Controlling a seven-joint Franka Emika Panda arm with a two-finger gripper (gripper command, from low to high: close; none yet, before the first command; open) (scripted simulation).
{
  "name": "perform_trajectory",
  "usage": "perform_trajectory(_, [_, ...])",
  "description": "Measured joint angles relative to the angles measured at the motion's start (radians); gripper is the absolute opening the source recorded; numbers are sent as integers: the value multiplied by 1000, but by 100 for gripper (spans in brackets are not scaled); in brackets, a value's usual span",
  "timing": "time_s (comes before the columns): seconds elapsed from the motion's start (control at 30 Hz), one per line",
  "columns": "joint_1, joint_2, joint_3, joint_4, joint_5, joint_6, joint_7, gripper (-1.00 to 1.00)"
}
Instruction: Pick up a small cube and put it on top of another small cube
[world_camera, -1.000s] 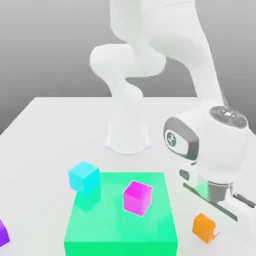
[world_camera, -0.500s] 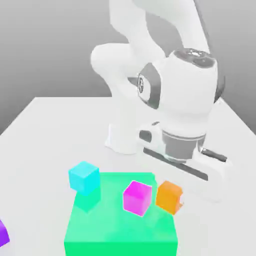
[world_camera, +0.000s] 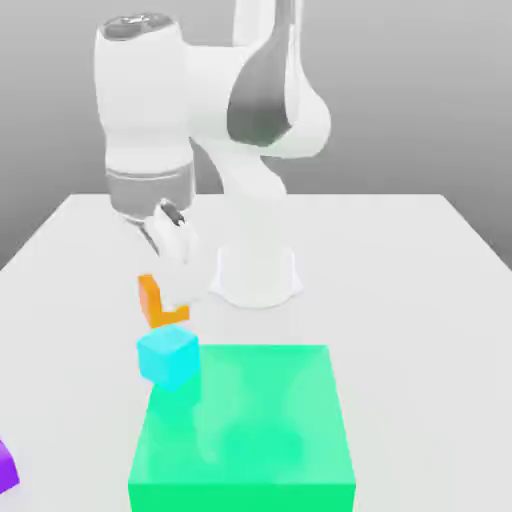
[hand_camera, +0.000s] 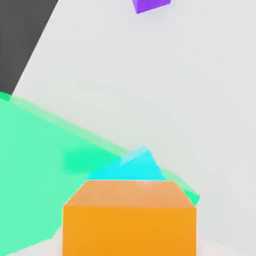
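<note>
My gripper (world_camera: 165, 303) is shut on the small orange cube (world_camera: 152, 298), holding it in the air toward the exterior view's left. The small cyan cube (world_camera: 167, 358) rests just below the orange one, with a small gap between them. It sits by the far left corner of the flat green block (world_camera: 243, 430). In the hand view the orange cube (hand_camera: 130, 217) is close up, and the cyan cube (hand_camera: 134, 167) peeks out just beyond it at the green block's (hand_camera: 40, 165) edge.
A purple cube (world_camera: 5, 466) lies at the exterior view's left edge, near the front of the white table (world_camera: 400, 300); the hand view shows the purple cube (hand_camera: 151, 5) too. The arm's white base (world_camera: 256, 275) stands behind the cubes.
The arm swung from the exterior view's right to its left, lifting the orange cube to just above the cyan cube. The green block's top, where the magenta cube sat, is now bare.
</note>
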Motion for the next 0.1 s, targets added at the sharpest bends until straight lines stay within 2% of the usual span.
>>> perform_trajectory(0.1, [0,0,0,0,0,0,0,100])
